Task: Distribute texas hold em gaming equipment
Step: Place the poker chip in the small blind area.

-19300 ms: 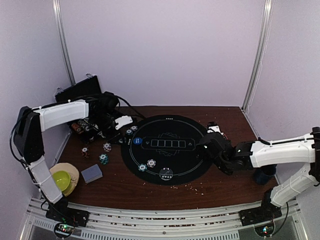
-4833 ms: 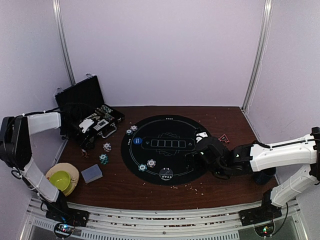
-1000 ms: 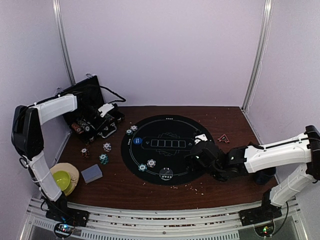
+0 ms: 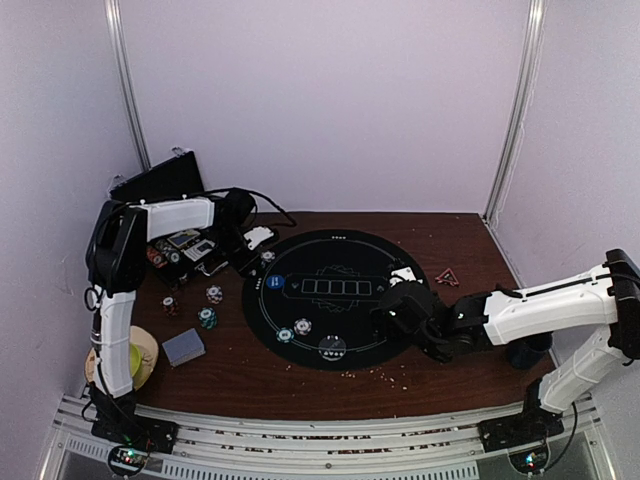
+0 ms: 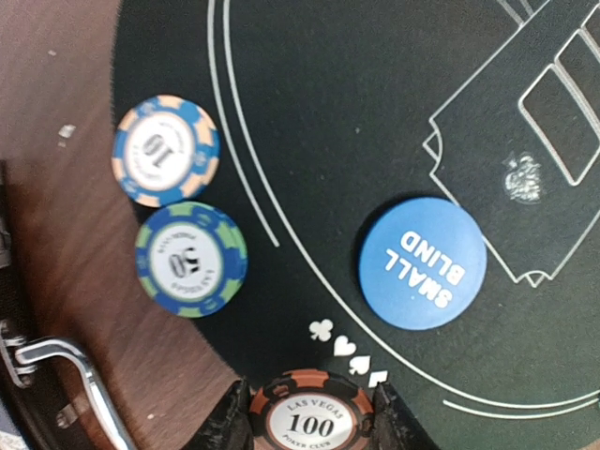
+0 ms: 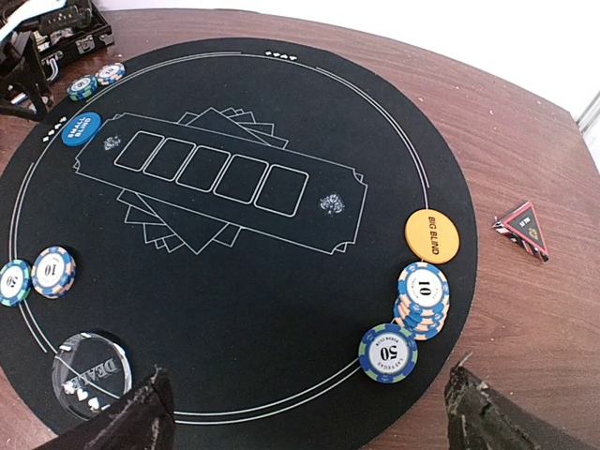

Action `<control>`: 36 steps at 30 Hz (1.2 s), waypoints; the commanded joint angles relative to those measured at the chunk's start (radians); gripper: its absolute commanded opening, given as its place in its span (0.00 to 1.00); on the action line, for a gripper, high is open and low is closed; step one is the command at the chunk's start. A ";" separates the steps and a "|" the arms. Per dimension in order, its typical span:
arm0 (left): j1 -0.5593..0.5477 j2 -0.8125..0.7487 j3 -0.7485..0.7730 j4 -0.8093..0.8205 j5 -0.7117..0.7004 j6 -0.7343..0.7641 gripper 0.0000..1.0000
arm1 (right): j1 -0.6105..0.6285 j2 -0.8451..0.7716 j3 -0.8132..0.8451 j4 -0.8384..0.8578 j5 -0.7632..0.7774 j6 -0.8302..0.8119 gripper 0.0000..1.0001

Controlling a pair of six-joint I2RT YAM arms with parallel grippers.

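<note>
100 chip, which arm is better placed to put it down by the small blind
Left. The left gripper holds the 100 chip at the mat's left edge, close to the small blind. The right gripper is open and empty over the mat's opposite side.

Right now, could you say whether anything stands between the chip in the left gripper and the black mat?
Nothing visible does. The left gripper is shut on the orange-and-black striped 100 chip at the round black mat's edge. The blue-and-peach 10 chip and blue-and-green 50 chip lie to one side, the blue small-blind disc to the other.
</note>
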 commanded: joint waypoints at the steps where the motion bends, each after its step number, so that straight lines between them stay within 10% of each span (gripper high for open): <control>1: -0.005 0.047 -0.011 0.040 -0.020 -0.019 0.36 | -0.006 -0.003 0.003 0.005 0.024 -0.003 1.00; 36: -0.005 0.150 0.058 0.117 -0.143 -0.018 0.39 | -0.006 0.003 0.005 0.007 0.021 -0.005 1.00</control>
